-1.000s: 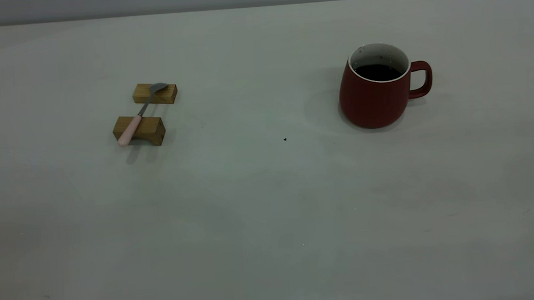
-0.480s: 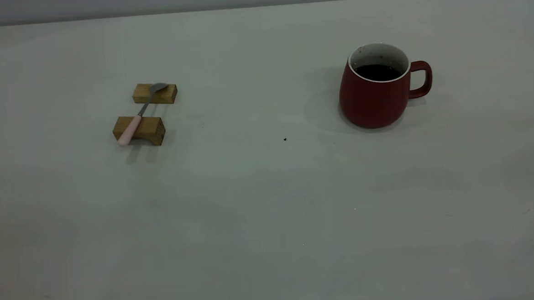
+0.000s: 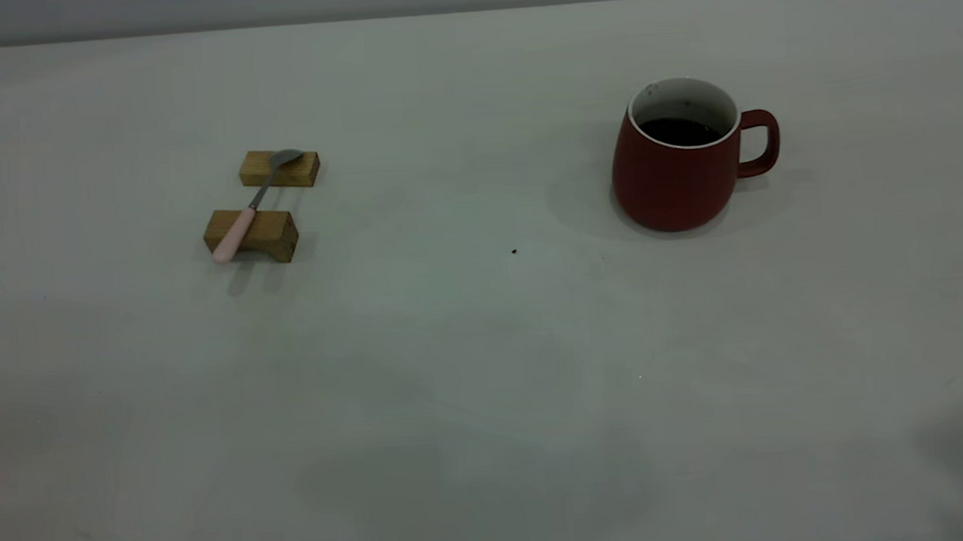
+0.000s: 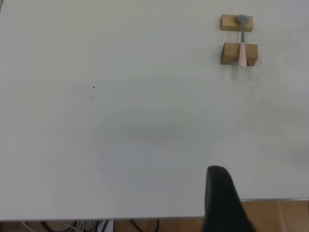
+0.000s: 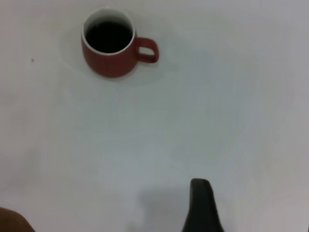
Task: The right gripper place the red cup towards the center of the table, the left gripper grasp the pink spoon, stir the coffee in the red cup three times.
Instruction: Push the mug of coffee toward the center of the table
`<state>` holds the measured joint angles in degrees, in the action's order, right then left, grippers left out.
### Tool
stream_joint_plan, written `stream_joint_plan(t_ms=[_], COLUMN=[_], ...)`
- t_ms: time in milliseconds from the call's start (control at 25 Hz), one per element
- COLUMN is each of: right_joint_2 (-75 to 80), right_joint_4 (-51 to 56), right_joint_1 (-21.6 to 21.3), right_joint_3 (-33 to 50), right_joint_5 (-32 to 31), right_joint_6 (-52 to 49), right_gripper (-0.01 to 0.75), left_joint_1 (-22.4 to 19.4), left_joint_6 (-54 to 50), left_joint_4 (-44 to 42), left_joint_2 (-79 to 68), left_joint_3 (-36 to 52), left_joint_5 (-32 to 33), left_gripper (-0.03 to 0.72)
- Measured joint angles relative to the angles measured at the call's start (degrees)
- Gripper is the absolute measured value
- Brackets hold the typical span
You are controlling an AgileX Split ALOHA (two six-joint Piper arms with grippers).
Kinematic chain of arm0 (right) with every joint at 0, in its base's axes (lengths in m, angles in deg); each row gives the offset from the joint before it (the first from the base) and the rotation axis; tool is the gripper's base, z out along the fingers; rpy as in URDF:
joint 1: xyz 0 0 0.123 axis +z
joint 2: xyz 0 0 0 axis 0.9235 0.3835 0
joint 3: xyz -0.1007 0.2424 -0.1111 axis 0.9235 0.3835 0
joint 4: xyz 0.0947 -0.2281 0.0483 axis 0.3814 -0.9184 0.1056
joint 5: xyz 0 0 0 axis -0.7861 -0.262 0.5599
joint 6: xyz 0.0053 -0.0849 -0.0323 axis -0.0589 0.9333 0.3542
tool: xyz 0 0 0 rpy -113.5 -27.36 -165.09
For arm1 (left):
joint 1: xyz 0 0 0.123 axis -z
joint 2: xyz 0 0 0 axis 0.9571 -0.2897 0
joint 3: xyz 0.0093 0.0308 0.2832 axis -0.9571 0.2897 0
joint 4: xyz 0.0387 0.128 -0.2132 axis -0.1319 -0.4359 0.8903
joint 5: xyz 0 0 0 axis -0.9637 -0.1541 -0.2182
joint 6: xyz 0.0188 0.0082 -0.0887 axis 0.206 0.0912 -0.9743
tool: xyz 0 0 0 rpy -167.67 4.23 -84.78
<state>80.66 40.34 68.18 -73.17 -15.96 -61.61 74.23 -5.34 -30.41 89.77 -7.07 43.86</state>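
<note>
Inside red cup [image 3: 674, 174], coffee [image 3: 679, 131]

Neither of our arms appears in the exterior view. In the left wrist view we see only one dark finger [image 4: 223, 200] of the left gripper, high above the table's near edge and touching nothing. In the right wrist view we see a single dark finger [image 5: 202, 208] of the right gripper, likewise raised over the table and holding nothing.
</note>
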Motion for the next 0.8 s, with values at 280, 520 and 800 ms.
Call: stream_joint_plan(t_ms=[280, 520, 800], right_joint_2=[29.9, 52.5, 65.0], right_joint_4=[7.5, 5.8, 2.9], right_joint_1=[1.2, 6.3, 8.0], right_joint_3=[-10.2, -22.4, -29.3], right_joint_5=[3.0, 4.6, 9.5], right_joint_6=[19.0, 24.8, 31.6], right_gripper=[0.591, 0.591, 0.591], left_joint_1=[0.0, 0.0, 0.0], left_joint_6=[0.0, 0.0, 0.0], left_joint_4=[0.0, 0.0, 0.0], left_joint_2=[0.0, 0.0, 0.0], left_joint_3=[0.0, 0.0, 0.0], left_joint_5=[0.0, 0.0, 0.0], left_gripper=[0.492, 0.492, 0.492])
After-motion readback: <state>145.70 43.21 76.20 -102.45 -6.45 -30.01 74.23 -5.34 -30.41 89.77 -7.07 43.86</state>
